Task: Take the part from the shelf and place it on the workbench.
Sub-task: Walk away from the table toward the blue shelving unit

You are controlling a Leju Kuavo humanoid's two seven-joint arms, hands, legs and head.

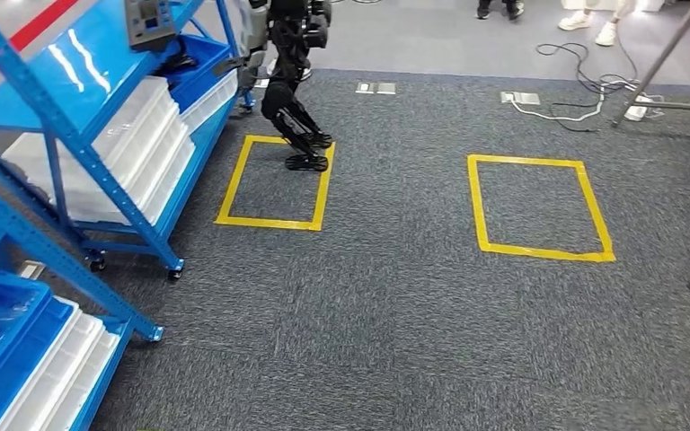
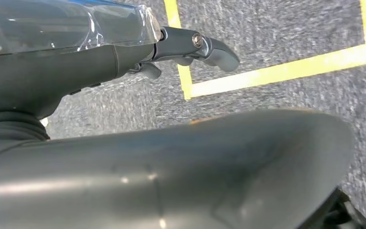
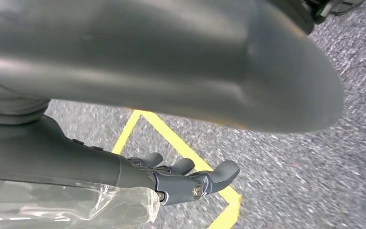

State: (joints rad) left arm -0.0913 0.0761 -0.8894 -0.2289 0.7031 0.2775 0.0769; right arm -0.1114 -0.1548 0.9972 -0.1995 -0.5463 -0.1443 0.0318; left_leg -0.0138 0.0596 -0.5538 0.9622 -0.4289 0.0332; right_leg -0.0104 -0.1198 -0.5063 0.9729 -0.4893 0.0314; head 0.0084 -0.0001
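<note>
A blue shelf rack [image 1: 63,126] stands at the left with white bins [image 1: 135,144] and a blue bin [image 1: 199,67]. On its top level sits a grey boxy item [image 1: 148,22]; I cannot tell whether it is the part. My left hand [image 2: 190,47] hangs over the carpet, fingers stretched out, holding nothing. My right hand [image 3: 190,181] hangs the same way with nothing in its grasp. Clear plastic film [image 2: 66,24] [image 3: 76,205] lies along the back of each hand.
A second blue rack [image 1: 36,350] with bins is close at the lower left. Another dark robot [image 1: 292,90] stands by a yellow tape square [image 1: 269,222]. A second tape square [image 1: 539,251] lies to the right. Cables [image 1: 584,90], a slanted metal leg [image 1: 665,54] and people's shoes [image 1: 593,22] are at the back.
</note>
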